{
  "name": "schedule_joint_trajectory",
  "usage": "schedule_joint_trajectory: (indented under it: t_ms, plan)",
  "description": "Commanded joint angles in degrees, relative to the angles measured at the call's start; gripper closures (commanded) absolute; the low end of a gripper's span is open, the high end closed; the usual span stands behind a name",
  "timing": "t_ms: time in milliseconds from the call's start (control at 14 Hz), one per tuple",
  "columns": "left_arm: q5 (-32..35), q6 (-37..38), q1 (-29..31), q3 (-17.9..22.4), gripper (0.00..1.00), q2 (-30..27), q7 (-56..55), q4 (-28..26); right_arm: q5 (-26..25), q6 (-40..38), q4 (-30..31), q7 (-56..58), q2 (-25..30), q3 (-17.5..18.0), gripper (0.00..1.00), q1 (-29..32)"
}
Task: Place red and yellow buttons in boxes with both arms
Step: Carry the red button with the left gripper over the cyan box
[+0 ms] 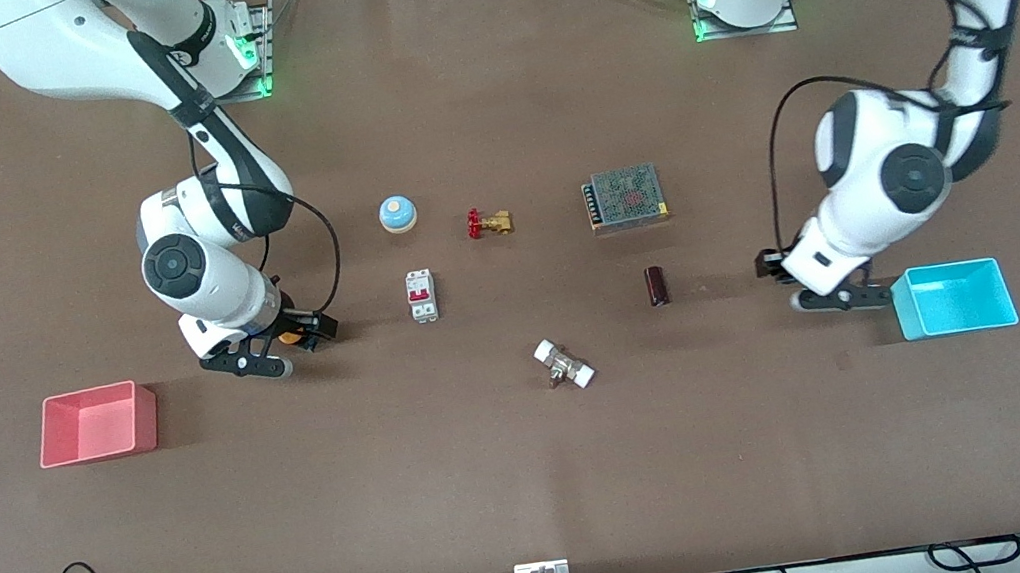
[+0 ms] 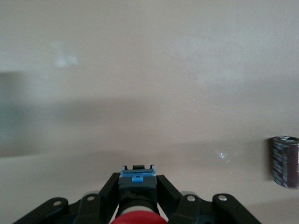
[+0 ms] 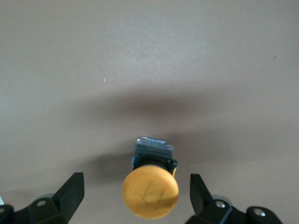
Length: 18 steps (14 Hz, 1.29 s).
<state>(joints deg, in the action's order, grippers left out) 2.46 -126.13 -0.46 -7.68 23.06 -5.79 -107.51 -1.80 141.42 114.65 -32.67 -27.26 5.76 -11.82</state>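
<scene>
The right gripper is low over the table, at about 9 o'clock from the table's middle in the front view. Its two fingers are spread wide apart. The yellow button sits on the table between them, and neither finger touches it. The pink box lies at 8 o'clock from this gripper, a little way off. The left gripper is at about 3 o'clock from the table's middle. It is squeezing the red button by its dark body, with the red cap close to the wrist camera. This gripper is just beside the cyan box, at the box's 9 o'clock, not over it. Both boxes have nothing in them. Between the two grippers are other things: a blue bell at 11 o'clock from the middle, a small brass valve at 12 o'clock, a white switch block, a grey metal box at 2 o'clock, a dark red tube, and a little part with white ends at 6 o'clock.
</scene>
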Motion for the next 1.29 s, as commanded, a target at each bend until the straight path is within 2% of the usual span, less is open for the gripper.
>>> schedule_joint_trajectory:
  t_ms: [0,286,643,714,1000,1214]
  plan:
    - [1.15,9.75,0.73,1.17,0.82,0.41,1.48,9.84,-0.93,0.17,0.40,-1.34,0.37,0.22,0.00,0.05]
    - [1.23,12.49,5.28,1.70,0.83,1.72,4.98,14.25,-0.93,0.17,0.05,-0.82,0.37,0.13,0.00,0.84]
    - [1.50,10.56,14.16,1.61,0.83,9.44,13.77,19.52,-1.02,0.52,-0.13,-0.81,-0.07,0.13,0.00,1.10]
    - [1.50,9.16,15.22,1.61,0.83,10.42,14.83,19.79,-1.02,0.61,-0.13,-0.55,-0.24,0.13,0.05,1.10]
    - [4.13,1.61,17.69,2.05,0.83,14.99,15.19,19.36,-1.45,0.70,-0.04,-0.02,-0.33,0.13,0.43,1.19]
    - [4.05,0.62,18.74,2.05,0.82,16.75,16.07,19.09,-1.63,0.70,-0.04,0.06,-0.33,0.13,0.65,1.10]
